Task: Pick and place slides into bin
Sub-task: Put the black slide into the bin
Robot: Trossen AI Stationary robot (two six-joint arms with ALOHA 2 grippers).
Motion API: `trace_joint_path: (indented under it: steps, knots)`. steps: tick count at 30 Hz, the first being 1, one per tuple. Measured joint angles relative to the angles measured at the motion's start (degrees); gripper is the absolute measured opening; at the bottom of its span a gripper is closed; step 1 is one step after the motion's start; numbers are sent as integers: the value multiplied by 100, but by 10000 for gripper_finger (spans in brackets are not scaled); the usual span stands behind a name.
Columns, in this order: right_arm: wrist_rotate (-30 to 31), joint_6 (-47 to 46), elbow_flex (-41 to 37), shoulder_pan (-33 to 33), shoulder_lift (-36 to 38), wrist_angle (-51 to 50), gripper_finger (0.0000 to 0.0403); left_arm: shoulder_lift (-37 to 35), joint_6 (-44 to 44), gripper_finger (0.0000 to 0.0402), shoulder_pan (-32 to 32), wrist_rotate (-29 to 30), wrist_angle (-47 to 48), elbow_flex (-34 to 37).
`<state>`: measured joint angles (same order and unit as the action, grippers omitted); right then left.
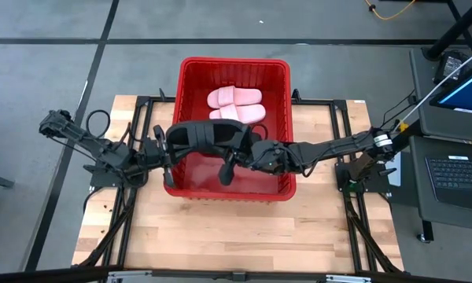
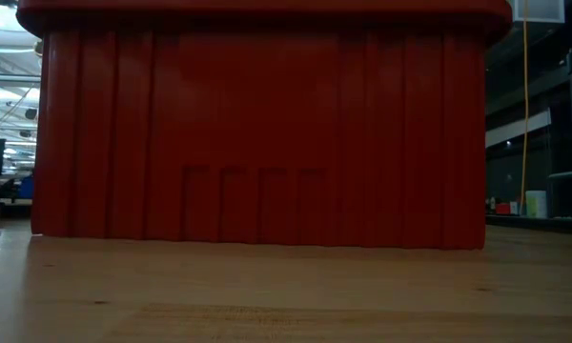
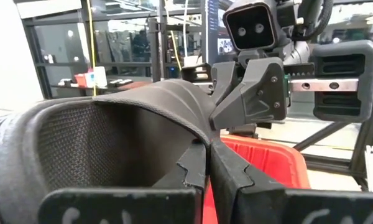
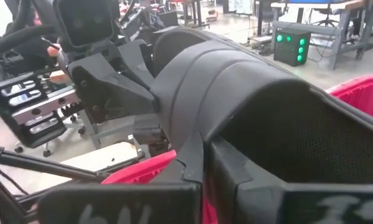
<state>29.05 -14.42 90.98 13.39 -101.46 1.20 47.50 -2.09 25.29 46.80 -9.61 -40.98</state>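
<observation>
Slides first, by their holder: the red bin [image 1: 187, 71] sits at the far middle of my wooden table [image 1: 220, 236], much the largest thing on it; in the low view its ribbed red wall [image 2: 257, 133] fills nearly the whole frame, resting flat on the boards. Inside it, toward the far end, two pale pink slides [image 1: 236, 104] lie side by side, touching.

Over the near half of the bin my two arms meet; my left gripper [image 1: 167, 151] reaches in from the left rim and is clenched on a black slide [image 1: 204, 135], which lies across the bin above its left side; in the left wrist view my left fingers [image 3: 233, 171] are pinched together on the edge of that slide's wide strap [image 3: 143, 130], whose meshed lining faces the camera. My right gripper [image 1: 252, 151] comes in from the right and is likewise clamped on the same black slide at its other end; the right wrist view shows my right fingers [image 4: 230, 168] closed on the strap's edge, with the bin's red rim [image 4: 360, 90] beyond it. The dark shapes just below the slide are parts of my own grippers.
</observation>
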Motion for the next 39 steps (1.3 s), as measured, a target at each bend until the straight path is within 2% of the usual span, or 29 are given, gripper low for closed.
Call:
trace_joint_path:
  steps: [7, 20, 32, 39]
  knots:
    - [-81, 121, 4, 4, 147, -115, 12, -49, -8, 10, 10, -73, 32, 1]
    - [-61, 148, 4, 1, 169, -249, 12, -190, -116, 61, 22, -73, 69, 1]
    - [-181, 356, 4, 0, 357, -274, 11, -740, -127, 105, 318, -110, 317, 1]
    - [-136, 450, 4, 4, 402, -319, 10, -771, -160, 113, 318, -106, 381, 1]
